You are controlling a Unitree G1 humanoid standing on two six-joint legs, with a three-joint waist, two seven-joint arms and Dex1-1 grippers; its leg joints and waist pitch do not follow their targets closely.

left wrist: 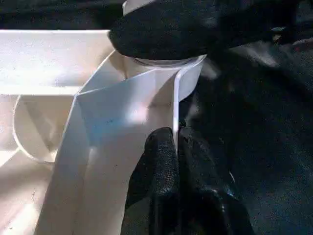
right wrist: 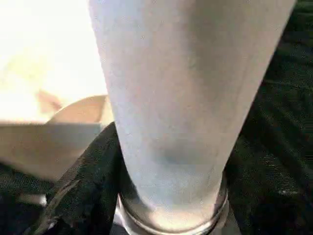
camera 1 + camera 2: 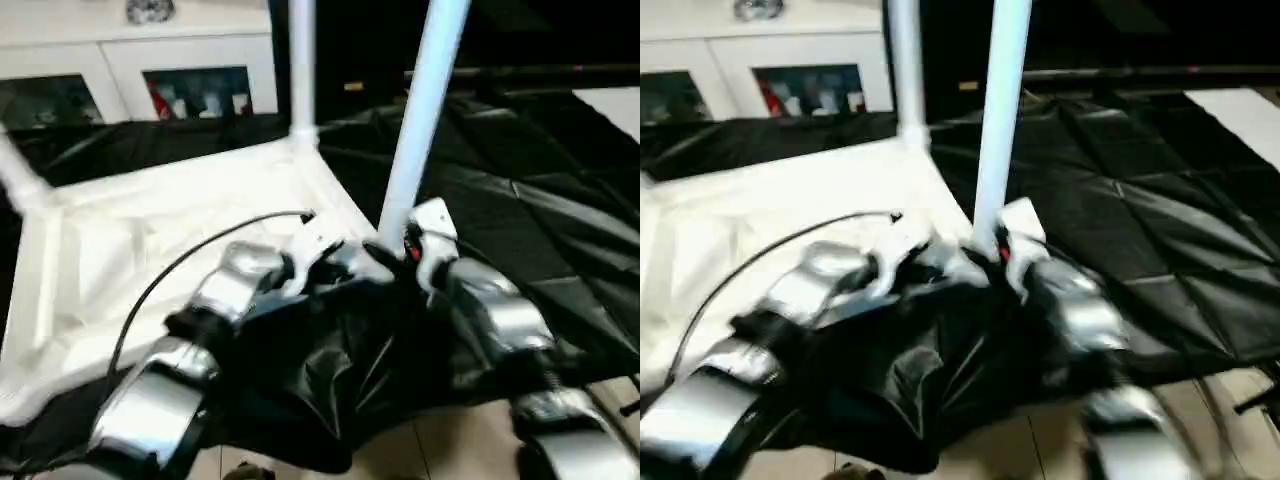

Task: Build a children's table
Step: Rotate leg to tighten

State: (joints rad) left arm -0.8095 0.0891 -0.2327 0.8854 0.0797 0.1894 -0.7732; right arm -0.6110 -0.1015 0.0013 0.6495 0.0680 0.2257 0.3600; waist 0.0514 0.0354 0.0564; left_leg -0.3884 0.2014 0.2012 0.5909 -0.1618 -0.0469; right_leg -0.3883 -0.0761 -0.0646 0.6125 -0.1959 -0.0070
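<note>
Left wrist view puts my left gripper (image 1: 177, 147) pinched tight on the thin white side wall of the tabletop (image 1: 58, 58), one black finger on each face of that wall, just short of the rounded corner socket (image 1: 168, 68). Beyond my fingertips a black finger of my right gripper (image 3: 395, 255) lies across the top of that socket. Right wrist view has the near leg (image 2: 181, 98) standing upright between my right jaws, which are closed around it just above the socket ring, with a black finger (image 2: 83, 191) pressed against its side. From my head I see the tabletop lying underside up on a black sheet (image 3: 520, 200), with the held leg rising at the corner nearest my jaws and a second leg (image 3: 301, 60) standing at the far corner beyond them. No writing or label is readable anywhere
</note>
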